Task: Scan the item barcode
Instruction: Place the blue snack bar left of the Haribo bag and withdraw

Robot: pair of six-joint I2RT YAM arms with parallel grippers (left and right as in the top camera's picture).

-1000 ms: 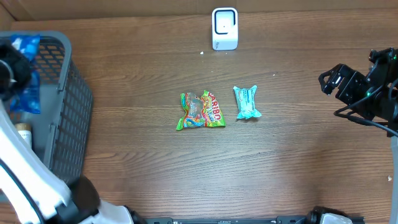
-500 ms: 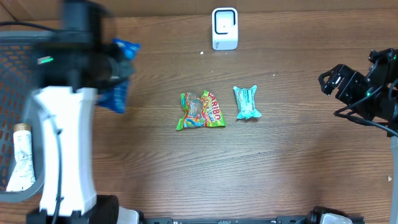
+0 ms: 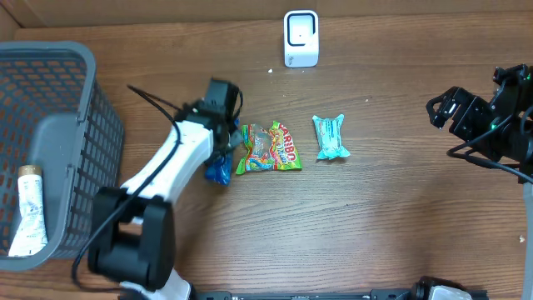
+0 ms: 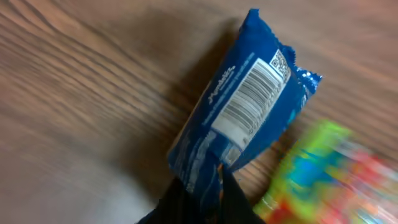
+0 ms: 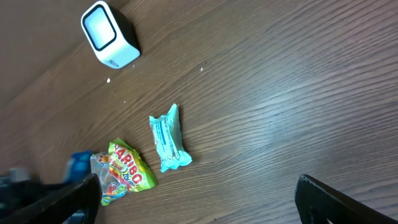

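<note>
Blue packet (image 4: 242,118) sits near the middle of the worktop (image 3: 375,225), barcode side facing the left wrist camera, just left of the gummy bag (image 3: 270,147). The left gripper (image 4: 210,190) pinches its lower end. The right gripper (image 3: 441,107) hangs near the right edge, jaws spread wide and holding nothing. The scanner (image 3: 301,37) stands at the far edge.

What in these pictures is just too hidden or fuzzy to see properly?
- Overhead: blue foil snack packet mostly hidden beneath the left arm.
- Left wrist: green gummy bag blurred, print unreadable.
- Overhead: white tube in grey mesh basket, label too small.
</note>
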